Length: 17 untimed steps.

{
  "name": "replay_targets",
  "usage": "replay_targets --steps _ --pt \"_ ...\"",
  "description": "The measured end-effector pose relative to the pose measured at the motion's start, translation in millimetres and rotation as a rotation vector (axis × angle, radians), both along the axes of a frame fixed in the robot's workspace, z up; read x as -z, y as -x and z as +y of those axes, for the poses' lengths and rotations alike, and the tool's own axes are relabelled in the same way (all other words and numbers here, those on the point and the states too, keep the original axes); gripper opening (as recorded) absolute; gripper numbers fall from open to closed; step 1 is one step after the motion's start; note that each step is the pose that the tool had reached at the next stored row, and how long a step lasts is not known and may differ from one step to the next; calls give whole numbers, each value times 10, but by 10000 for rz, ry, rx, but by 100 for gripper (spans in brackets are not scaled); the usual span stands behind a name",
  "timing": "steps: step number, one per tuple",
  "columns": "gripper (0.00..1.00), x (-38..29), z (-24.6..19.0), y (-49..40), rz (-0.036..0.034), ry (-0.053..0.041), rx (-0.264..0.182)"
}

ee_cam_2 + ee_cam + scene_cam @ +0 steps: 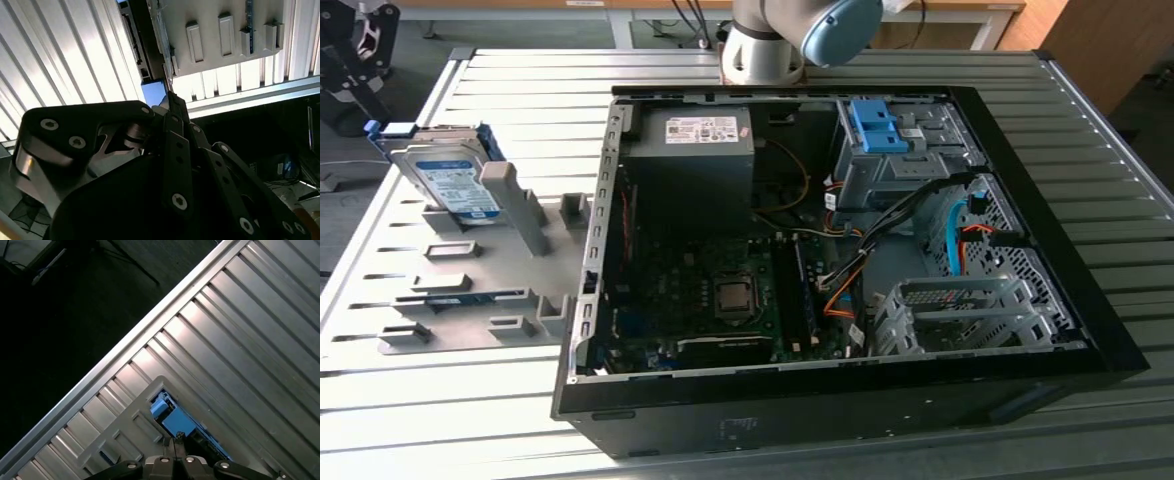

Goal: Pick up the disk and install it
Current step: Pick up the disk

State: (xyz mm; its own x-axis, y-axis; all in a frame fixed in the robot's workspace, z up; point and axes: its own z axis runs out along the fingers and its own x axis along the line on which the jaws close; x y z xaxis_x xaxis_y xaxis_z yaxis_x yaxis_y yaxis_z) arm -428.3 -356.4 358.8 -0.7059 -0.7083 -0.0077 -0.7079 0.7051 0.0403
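Tool [177, 441] fingertips pressed together, gripping nothing, hanging over the disk [172, 420] | disk stands on edge in a grey holder [520, 265] on the ribbed desk [534, 100] | open computer case [854, 430] just beside the holder.

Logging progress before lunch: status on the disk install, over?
Gripper, jaws shut, empty, above silver rectangular metal disk with blue plastic rail frame. Disk standing in grey slotted rack, not installed. No obstruction seen.

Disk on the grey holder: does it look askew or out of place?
The disk stands upright in the grey holder at the exterior view's left of the open computer case. Nothing looks damaged or spilled.
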Motion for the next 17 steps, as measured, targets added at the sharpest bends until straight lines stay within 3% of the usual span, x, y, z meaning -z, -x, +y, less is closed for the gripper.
replay_targets --steps 13,17 --pt "11 16 0 0 -2 1 -2347" --pt "11 17 0 1 -5 2 -2743"
